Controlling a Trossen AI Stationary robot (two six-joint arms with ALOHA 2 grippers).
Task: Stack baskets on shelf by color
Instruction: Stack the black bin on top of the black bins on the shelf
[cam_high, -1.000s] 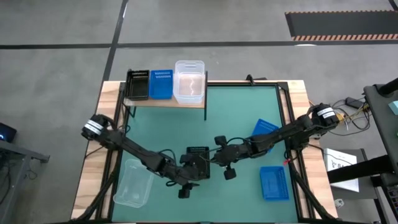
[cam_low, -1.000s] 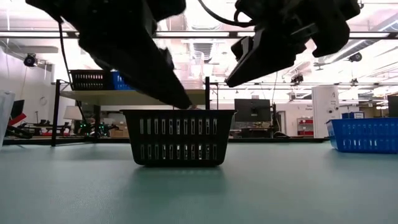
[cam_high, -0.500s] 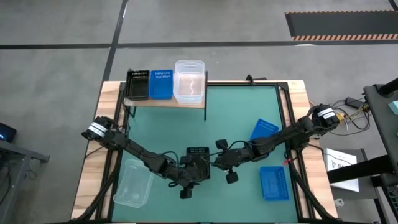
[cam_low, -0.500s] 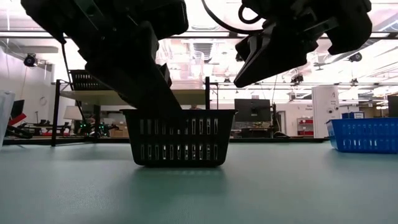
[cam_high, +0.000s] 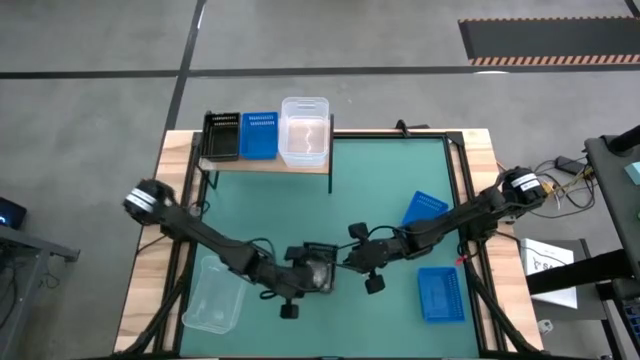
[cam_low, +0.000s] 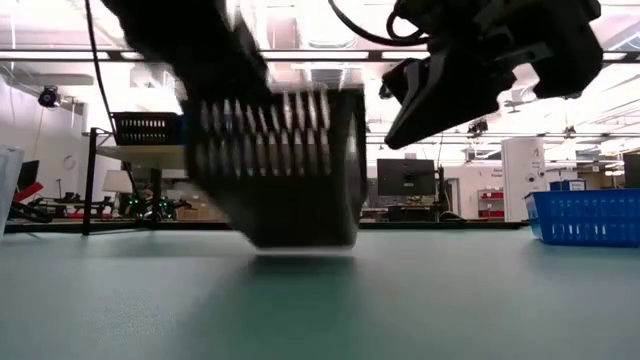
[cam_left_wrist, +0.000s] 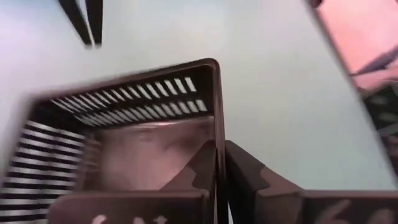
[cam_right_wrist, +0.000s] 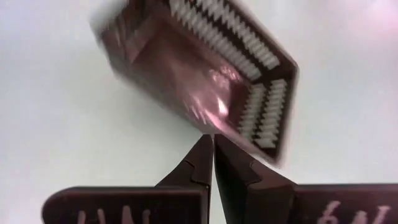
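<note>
We see the left tool (cam_high: 305, 277) clamped on the rim of a black basket (cam_high: 318, 268) near the middle of the green desk (cam_high: 370, 180). From the left wrist view, one finger sits inside the wall and the other outside, pinching the thin rim (cam_left_wrist: 219, 134) between them. The basket is a small dark rectangular tub with rows of narrow vertical slots along its walls; in the low view it hangs tilted just above the desk, blurred.

The right tool (cam_high: 358, 262) hovers just beside that basket with its fingers pressed together on nothing.

On the wooden shelf (cam_high: 265, 163) at the far edge stand a second black basket (cam_high: 221, 136), a blue basket (cam_high: 260, 135) and a clear basket (cam_high: 305, 131) side by side. Another clear basket (cam_high: 214, 293) lies near the left front corner of the desk. Two more blue baskets lie on the right: one tilted (cam_high: 424, 209), one flat (cam_high: 440, 294).
</note>
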